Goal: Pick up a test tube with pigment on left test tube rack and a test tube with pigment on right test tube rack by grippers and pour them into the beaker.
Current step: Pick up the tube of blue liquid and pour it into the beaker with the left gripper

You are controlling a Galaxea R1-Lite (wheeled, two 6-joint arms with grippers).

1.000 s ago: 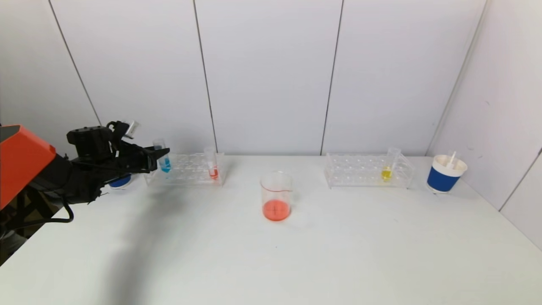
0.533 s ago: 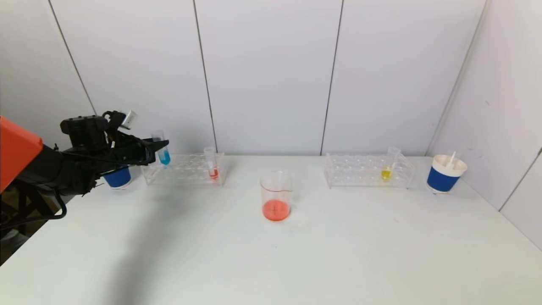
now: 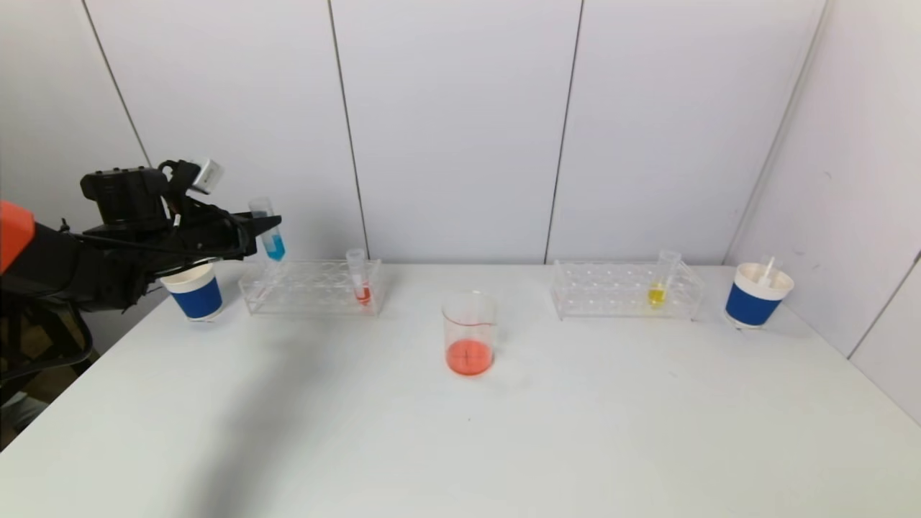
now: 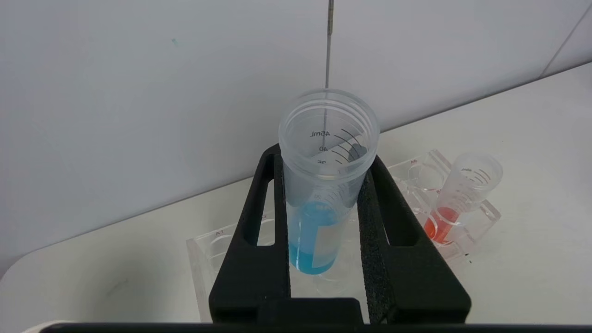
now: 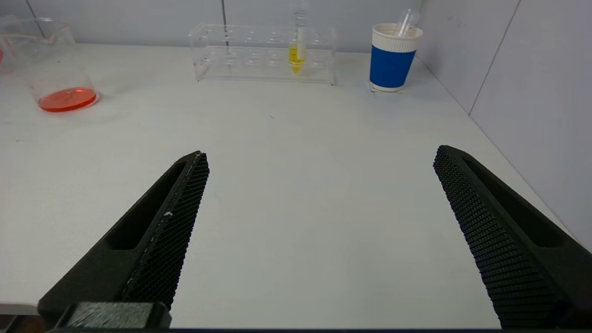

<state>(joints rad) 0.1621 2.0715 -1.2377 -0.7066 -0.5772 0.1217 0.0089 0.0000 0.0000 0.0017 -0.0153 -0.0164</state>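
Note:
My left gripper [image 3: 268, 232] is shut on a test tube with blue pigment [image 3: 269, 236] and holds it lifted clear above the left clear rack [image 3: 309, 288]. In the left wrist view the blue tube [image 4: 319, 203] sits between the black fingers [image 4: 259, 222]. A tube with red pigment [image 3: 359, 283] stands in the left rack. A tube with yellow pigment [image 3: 659, 285] stands in the right rack [image 3: 619, 291]. The beaker [image 3: 469, 333] with red liquid stands at the table's middle. My right gripper [image 5: 319, 157] is open and empty over the near table, out of the head view.
A blue-and-white paper cup [image 3: 193, 293] stands left of the left rack. Another paper cup [image 3: 757, 295] with an empty tube in it stands right of the right rack. The white wall runs close behind both racks.
My left gripper has risen with the blue tube, lifting it out of the left rack. The paper cup behind the arm has come into view.

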